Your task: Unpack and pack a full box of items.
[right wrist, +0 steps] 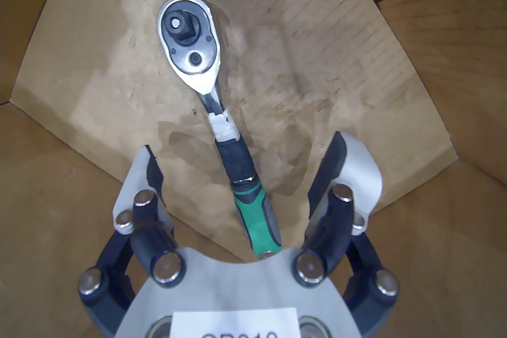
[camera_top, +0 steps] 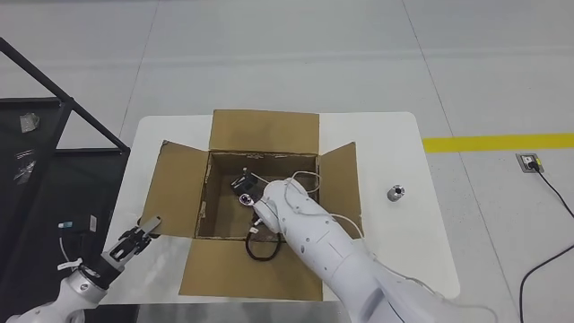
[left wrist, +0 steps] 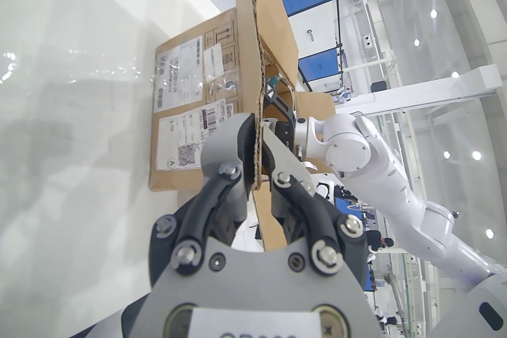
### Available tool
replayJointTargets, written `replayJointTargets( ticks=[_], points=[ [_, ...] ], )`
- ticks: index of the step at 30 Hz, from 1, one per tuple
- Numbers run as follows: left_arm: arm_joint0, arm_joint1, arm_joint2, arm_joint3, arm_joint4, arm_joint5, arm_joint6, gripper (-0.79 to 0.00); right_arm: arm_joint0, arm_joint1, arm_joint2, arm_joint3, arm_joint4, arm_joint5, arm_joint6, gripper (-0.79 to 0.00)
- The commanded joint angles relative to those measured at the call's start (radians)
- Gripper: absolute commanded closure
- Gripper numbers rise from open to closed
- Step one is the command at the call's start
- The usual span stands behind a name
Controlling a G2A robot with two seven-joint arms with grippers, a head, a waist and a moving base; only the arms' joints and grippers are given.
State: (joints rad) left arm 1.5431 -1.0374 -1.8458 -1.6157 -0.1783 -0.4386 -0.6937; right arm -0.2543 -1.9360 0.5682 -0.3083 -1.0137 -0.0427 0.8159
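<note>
Ratchet wrench lies flat on the floor of the open cardboard box, between the right arm's fingers, which are spread wide with neither pad touching it. The tool's long axis slants to the left of the line of the fingers: the green grip sits back towards the palm, the taped black shank passes between the fingertips, and the chrome head lies just beyond them. The closing line therefore crosses the shank somewhat aslant, and a short descent looks to be all that a pinch calls for. The left arm's fingers are outside the box, closed on the ragged edge of a side flap. The wrench is well beyond them, so the right arm is plainly the nearer.
</note>
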Motion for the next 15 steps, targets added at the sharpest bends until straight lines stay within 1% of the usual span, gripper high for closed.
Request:
replayJointTargets(
  ticks=[1,2,4,6,9,11,15],
  points=[
    [0.001,0.001,0.001,-0.001,0.001,-0.001,-0.001,0.000,-0.002,-0.001,0.004,0.004,0.000,0.003,-0.006,-0.536],
    [0.001,0.001,0.002,-0.002,0.002,-0.001,-0.002,0.000,-0.002,-0.001,0.005,0.006,0.000,0.001,-0.010,-0.526],
    [0.002,0.001,0.003,-0.005,0.000,-0.004,-0.007,0.000,-0.004,-0.002,0.010,0.011,0.003,-0.001,-0.018,-0.468],
    [0.003,0.002,0.005,-0.007,0.001,-0.007,-0.010,0.000,-0.004,-0.002,0.012,0.016,0.001,-0.005,-0.022,-0.468],
    [0.004,0.003,0.007,-0.009,0.000,-0.010,-0.014,0.000,-0.005,-0.004,0.017,0.019,0.002,-0.009,-0.026,-0.391],
    [0.004,0.003,0.008,-0.011,0.001,-0.013,-0.015,0.000,-0.005,-0.005,0.017,0.020,-0.001,-0.015,-0.023,-0.376],
    [0.006,0.004,0.008,-0.011,0.000,-0.016,-0.016,0.000,-0.003,-0.008,0.019,0.028,-0.008,-0.020,-0.011,-0.369]
  ],
)
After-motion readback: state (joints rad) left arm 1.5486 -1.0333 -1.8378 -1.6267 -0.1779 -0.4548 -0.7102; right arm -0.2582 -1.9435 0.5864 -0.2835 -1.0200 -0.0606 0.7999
